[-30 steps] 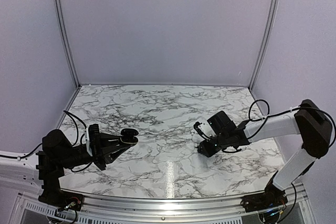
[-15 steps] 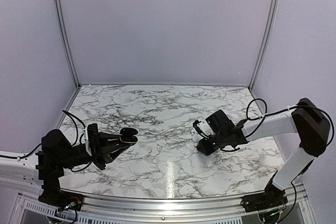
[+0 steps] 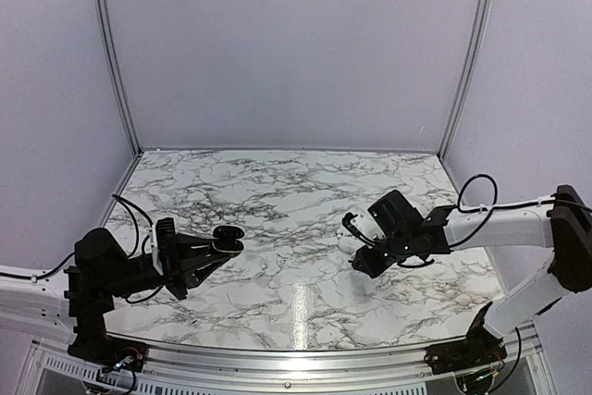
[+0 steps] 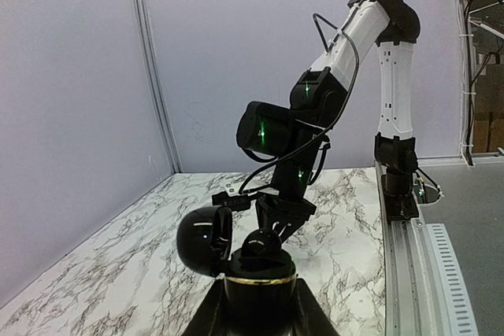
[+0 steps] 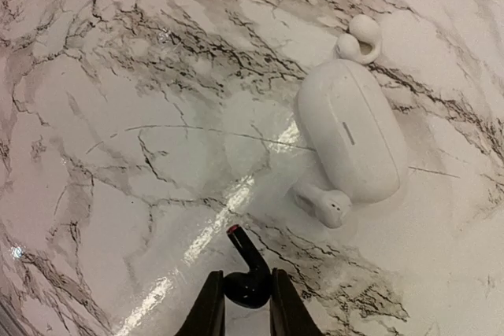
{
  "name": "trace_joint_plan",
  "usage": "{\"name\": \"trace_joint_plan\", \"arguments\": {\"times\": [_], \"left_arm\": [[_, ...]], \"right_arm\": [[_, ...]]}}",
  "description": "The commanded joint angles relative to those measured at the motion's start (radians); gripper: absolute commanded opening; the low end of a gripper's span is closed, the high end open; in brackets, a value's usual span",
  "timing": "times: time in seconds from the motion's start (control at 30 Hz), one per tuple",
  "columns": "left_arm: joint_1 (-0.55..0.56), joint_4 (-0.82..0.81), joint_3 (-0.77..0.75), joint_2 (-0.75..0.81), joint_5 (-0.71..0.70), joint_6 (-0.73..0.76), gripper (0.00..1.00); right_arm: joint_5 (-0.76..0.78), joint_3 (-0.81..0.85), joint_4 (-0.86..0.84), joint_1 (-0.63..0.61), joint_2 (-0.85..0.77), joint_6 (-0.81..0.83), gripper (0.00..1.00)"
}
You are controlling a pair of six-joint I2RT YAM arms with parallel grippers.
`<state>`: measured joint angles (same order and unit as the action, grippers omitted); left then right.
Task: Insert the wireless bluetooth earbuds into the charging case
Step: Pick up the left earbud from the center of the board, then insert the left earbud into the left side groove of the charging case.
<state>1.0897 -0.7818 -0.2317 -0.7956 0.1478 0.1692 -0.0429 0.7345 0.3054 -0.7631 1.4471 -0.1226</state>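
Note:
The black charging case (image 4: 256,289) is clamped in my left gripper (image 4: 256,308), its lid (image 4: 201,240) swung open to the left. One round black earbud (image 4: 261,243) sits in the case's top. From above, the case (image 3: 228,236) is at the left gripper (image 3: 218,247), over the table's left side. My right gripper (image 5: 240,293) is shut on the other black earbud (image 5: 246,285), whose stem with a red tip points forward, low over the marble. In the top view the right gripper (image 3: 357,262) is right of centre.
A white oval case (image 5: 350,131) lies shut on the marble just ahead and right of the right gripper, with one white earbud (image 5: 358,37) at its far end and another (image 5: 323,204) at its near end. Grey walls enclose the table (image 3: 277,191).
The right jaws have closed a little further onto the black earbud, and the right arm's elbow has swung out to the right. The left arm and the case have stayed still.

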Motion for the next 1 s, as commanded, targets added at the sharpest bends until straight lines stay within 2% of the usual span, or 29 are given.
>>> {"name": "trace_joint_plan", "arguments": {"times": [0.0, 0.17, 0.57, 0.97], "left_arm": [[-0.008, -0.045, 0.003, -0.007, -0.001, -0.008, 0.0], [-0.012, -0.053, 0.004, -0.026, 0.002, -0.016, 0.0], [-0.029, -0.051, 0.023, -0.008, 0.015, -0.052, 0.0], [-0.101, -0.053, 0.054, 0.008, 0.144, -0.123, 0.0]], "right_arm": [[0.037, 0.09, 0.12, -0.026, -0.019, 0.038, 0.12], [0.098, 0.144, 0.159, -0.075, -0.046, 0.072, 0.11], [0.1, 0.336, 0.203, -0.139, -0.09, 0.194, 0.11], [0.151, 0.59, 0.288, -0.2, -0.035, 0.33, 0.11]]}}
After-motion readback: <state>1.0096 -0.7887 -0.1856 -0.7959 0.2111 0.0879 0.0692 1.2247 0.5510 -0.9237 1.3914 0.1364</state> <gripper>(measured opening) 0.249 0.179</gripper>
